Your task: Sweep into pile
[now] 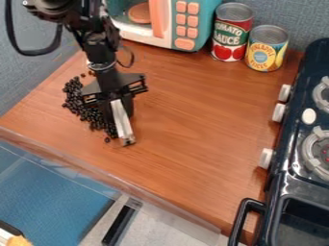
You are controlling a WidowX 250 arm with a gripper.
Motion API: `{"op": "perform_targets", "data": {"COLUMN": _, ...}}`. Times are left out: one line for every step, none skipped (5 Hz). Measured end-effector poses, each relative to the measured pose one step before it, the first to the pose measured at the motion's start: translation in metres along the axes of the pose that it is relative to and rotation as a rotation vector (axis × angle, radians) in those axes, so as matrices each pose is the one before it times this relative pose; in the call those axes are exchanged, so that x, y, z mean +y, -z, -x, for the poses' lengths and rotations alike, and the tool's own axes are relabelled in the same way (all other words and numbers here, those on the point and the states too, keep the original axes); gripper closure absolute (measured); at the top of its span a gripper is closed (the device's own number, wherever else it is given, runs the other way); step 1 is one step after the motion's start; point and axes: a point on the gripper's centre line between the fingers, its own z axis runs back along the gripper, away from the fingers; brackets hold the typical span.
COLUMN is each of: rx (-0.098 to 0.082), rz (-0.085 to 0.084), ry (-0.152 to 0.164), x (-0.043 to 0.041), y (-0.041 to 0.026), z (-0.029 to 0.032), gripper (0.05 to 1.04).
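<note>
The black gripper (pixel 118 106) hangs over the left part of the wooden counter, partly open and holding nothing. One narrow white finger slants down from the gripper, and its lower end is at the counter surface. Many small black beans (pixel 76 103) lie in a long patch along the left side of the gripper, reaching from the arm down to the finger's lower end. The gripper hides part of the counter behind them, so I cannot tell whether beans lie there.
A toy microwave (pixel 173 24) stands at the back, with a red can (pixel 231 36) and a yellow can (pixel 266 50) to its right. The black stove (pixel 292 168) borders the counter (pixel 199 129) on the right. A clear raised edge (pixel 96 170) runs along the front.
</note>
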Motion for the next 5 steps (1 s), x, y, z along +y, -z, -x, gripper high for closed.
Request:
{"op": "perform_targets", "data": {"rx": -0.0016, "rz": -0.0064, "ry": 0.0079, "x": 0.00823, "y": -0.00105, "z": 0.00082, "gripper": 0.694}}
{"op": "perform_targets", "data": {"rx": 0.0337, "rz": -0.0125, "ry": -0.0051, "x": 0.00948, "y": -0.00235, "z": 0.00287, "gripper": 0.694}}
{"op": "perform_targets", "data": {"rx": 0.0426, "rz": 0.0086, "ry": 0.0199, "x": -0.00841, "y": -0.00236, "z": 0.00705, "gripper": 0.695}}
{"op": "perform_targets", "data": {"rx": 0.0753, "rz": 0.0539, "ry": -0.0011, "x": -0.02907, "y": -0.01528, "z": 0.00354, "gripper": 0.695}}
{"op": "perform_targets", "data": {"rx": 0.0028, "rz": 0.0747, "ry": -0.0463, "x": -0.0331, "y": -0.03282, "z": -0.01654, "gripper": 0.695}}
